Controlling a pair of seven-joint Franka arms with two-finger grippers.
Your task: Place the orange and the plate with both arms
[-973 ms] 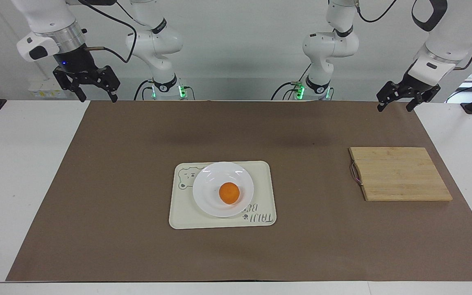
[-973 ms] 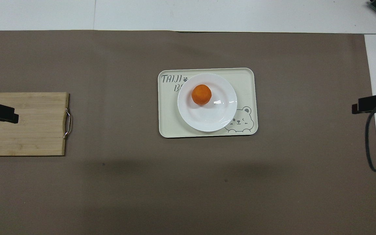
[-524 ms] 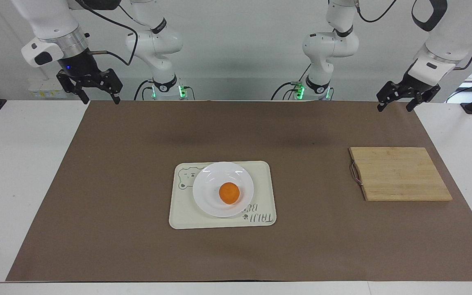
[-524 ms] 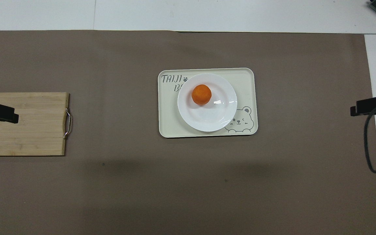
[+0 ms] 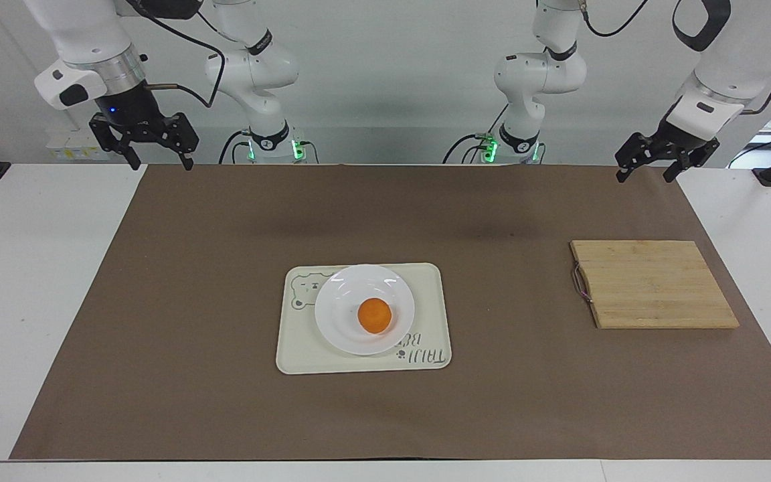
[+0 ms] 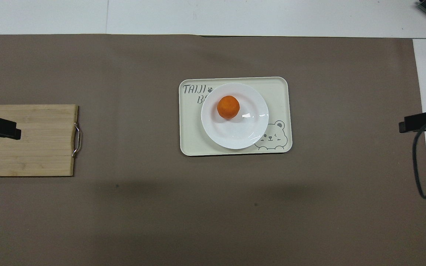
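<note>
So the orange (image 5: 375, 315) sits on the plate (image 5: 338, 321) on the tray (image 5: 429, 284), both hands, left hand (image 5: 649, 169) and right hand (image 5: 156, 153), hang open and empty at 1 and 11 o'clock, looks finished, nothing left but parking.

The tray (image 6: 279, 92) bears the printed word "TAIJI" followed by a paw mark in one corner, with a second line beneath it starting with "B" and otherwise covered by the plate (image 6: 235, 129); no other text is legible.
</note>
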